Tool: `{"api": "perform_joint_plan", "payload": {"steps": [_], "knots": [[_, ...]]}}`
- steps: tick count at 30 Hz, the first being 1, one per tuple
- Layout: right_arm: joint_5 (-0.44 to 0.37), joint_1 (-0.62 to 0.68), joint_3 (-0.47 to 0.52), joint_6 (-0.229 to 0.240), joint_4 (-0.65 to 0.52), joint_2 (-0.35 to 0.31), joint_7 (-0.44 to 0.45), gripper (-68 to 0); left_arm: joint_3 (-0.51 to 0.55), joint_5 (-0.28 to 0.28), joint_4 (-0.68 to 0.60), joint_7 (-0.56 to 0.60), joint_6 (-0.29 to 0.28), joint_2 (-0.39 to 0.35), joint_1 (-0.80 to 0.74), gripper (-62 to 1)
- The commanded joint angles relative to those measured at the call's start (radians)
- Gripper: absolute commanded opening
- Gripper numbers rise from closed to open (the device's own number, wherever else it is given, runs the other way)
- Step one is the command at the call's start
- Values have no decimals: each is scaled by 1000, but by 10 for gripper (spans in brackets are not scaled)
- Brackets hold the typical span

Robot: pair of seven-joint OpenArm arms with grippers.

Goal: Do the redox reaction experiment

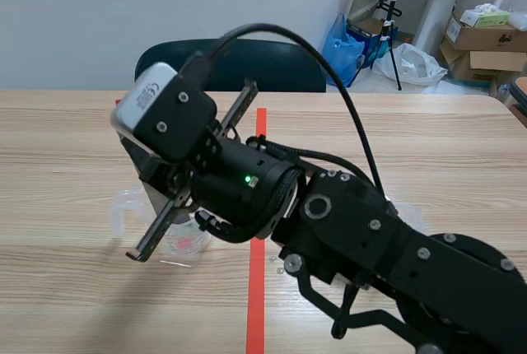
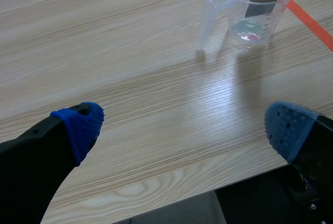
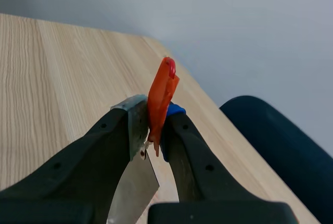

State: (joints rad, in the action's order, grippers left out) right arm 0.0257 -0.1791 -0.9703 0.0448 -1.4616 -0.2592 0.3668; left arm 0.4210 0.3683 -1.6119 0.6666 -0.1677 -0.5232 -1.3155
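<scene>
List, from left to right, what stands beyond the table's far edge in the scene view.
chair → blue bag → white bag → boxes. The black stand between the bags overlaps both, so it is left out.

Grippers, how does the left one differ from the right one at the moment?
The left gripper is open and holds nothing; the right gripper is shut on a metal strip with an orange piece beside it. The left gripper sits low over bare table, short of the measuring cup; the right gripper holds its strip down into that cup. Both are black with blue dotted pads.
</scene>
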Motion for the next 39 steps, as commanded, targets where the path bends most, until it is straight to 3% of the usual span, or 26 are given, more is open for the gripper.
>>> {"api": "perform_joint_plan", "payload": {"steps": [1,11,18,24,28,39], "knots": [[-19,-15,3,-6,-41,-11,7,-657,-6,9,-18,18,-3,7,-1,14],[-164,-23,3,34,-164,-88,-49,-657,-6,9,-18,18,-3,6,-1,14],[-182,-29,31,39,-181,-101,-63,-657,-6,10,-18,18,-3,5,-1,14],[-286,-95,34,107,-181,-101,-112,-656,-6,10,-18,18,-3,4,-1,14],[-333,-139,34,107,-181,-101,-147,-656,-6,10,-18,18,-3,4,-1,14],[-366,-201,35,107,-187,-101,-228,-656,-6,10,-18,18,-3,4,-1,14]]}}
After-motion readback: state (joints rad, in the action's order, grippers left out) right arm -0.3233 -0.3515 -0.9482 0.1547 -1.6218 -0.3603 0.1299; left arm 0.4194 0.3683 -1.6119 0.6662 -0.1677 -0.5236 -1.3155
